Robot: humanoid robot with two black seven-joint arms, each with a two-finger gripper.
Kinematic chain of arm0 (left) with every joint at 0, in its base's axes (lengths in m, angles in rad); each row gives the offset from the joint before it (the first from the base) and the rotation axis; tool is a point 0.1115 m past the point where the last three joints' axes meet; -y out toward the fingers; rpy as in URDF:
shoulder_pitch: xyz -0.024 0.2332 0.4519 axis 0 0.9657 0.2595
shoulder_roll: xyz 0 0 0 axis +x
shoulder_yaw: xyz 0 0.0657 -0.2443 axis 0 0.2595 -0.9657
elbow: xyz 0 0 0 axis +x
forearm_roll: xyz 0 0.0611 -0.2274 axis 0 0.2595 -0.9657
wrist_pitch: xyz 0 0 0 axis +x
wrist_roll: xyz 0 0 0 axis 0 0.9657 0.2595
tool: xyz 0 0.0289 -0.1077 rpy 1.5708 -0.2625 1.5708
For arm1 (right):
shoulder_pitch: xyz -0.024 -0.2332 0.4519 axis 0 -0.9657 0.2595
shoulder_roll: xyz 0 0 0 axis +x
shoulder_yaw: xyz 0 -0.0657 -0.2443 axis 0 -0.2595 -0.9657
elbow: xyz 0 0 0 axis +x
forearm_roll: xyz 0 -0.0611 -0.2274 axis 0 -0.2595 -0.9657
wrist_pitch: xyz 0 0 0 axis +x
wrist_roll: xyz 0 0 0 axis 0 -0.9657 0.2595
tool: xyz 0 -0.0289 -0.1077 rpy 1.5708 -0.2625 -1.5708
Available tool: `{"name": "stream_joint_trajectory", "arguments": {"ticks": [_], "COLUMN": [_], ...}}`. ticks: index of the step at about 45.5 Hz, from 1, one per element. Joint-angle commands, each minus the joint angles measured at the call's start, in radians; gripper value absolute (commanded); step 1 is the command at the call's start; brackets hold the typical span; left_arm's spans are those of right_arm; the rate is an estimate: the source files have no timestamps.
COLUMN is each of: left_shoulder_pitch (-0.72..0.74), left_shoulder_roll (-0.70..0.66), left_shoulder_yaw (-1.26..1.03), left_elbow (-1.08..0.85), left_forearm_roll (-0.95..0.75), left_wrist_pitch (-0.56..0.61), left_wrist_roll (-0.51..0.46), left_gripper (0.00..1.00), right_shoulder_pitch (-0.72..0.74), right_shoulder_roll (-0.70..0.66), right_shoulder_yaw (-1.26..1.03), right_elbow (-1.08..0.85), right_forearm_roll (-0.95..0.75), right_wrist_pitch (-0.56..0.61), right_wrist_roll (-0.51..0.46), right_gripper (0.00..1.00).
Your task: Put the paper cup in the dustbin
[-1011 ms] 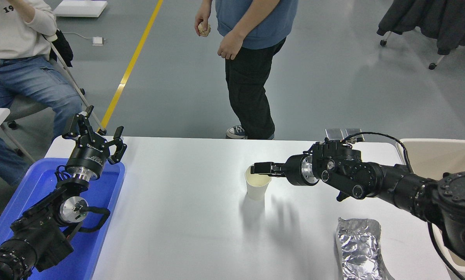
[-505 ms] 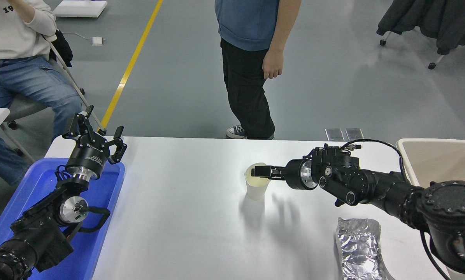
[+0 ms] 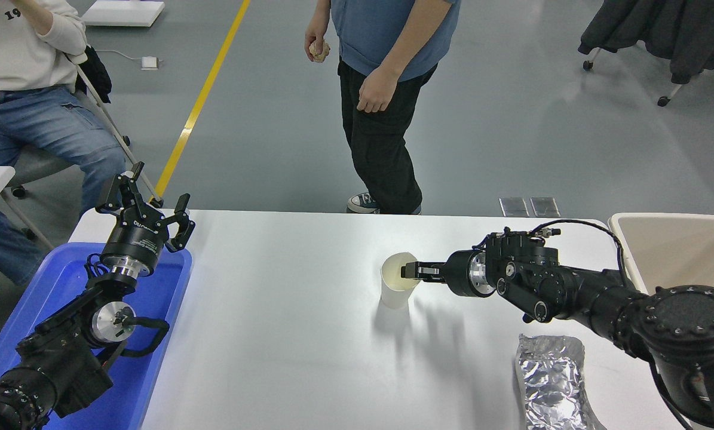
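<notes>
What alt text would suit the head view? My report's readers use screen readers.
The right gripper pinches the rim of an upright paper cup mid-table, with the beige dustbin at the right edge. Crumpled foil lies nearer the camera; the left gripper is parked, open, over a blue tray. A person stands beyond the table.

The paper cup (image 3: 397,286) stands upright near the middle of the worktop (image 3: 285,334). The right pincer (image 3: 410,270) reaches in from the right at its rim. The foil piece (image 3: 551,382) lies nearer the camera, right of the cup. The dustbin (image 3: 679,245) sits off the right edge, the tray (image 3: 153,358) at the left edge under the left pincer (image 3: 144,203).
</notes>
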Motion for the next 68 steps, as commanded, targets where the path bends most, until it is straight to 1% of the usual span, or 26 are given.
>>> {"name": "stream_joint_trajectory", "arguments": {"ticks": [1,5,13,24,30,49,57,68], "left_shoulder_pitch": [0.0,0.0,0.0,0.002,0.002,0.002,0.002,0.003], "left_shoulder_roll": [0.001,0.0,0.0,0.001,0.001,0.003,0.003,0.003], "left_shoulder_yaw": [0.0,0.0,0.0,-0.002,-0.002,-0.002,-0.002,-0.002], "left_elbow": [0.0,0.0,0.0,0.0,0.0,0.0,-0.002,0.0], "left_forearm_roll": [0.0,0.0,0.0,0.0,0.0,0.0,0.0,0.0], "left_wrist_pitch": [-0.001,-0.001,-0.001,-0.001,-0.001,-0.001,-0.001,-0.001], "left_wrist_roll": [0.0,0.0,-0.001,0.0,0.0,0.0,0.0,-0.001], "left_gripper": [1.0,1.0,1.0,1.0,1.0,1.0,1.0,1.0], "right_shoulder_pitch": [-0.001,0.005,0.018,0.038,0.062,0.202,0.262,0.36], "right_shoulder_roll": [0.001,0.001,0.001,0.001,-0.001,-0.17,-0.246,-0.387], "right_shoulder_yaw": [-0.008,-0.009,-0.009,-0.038,-0.04,-0.038,-0.037,-0.038], "right_elbow": [0.001,0.007,0.033,0.046,0.092,0.271,0.325,0.455], "right_forearm_roll": [0.0,0.0,0.0,0.005,0.006,0.021,0.021,0.021], "right_wrist_pitch": [0.001,0.003,0.004,0.007,0.009,0.027,0.065,0.101], "right_wrist_roll": [0.005,0.005,0.005,0.033,0.034,0.027,0.025,0.021], "right_gripper": [0.07,0.0,0.0,0.0,0.0,0.0,0.0,0.0]}}
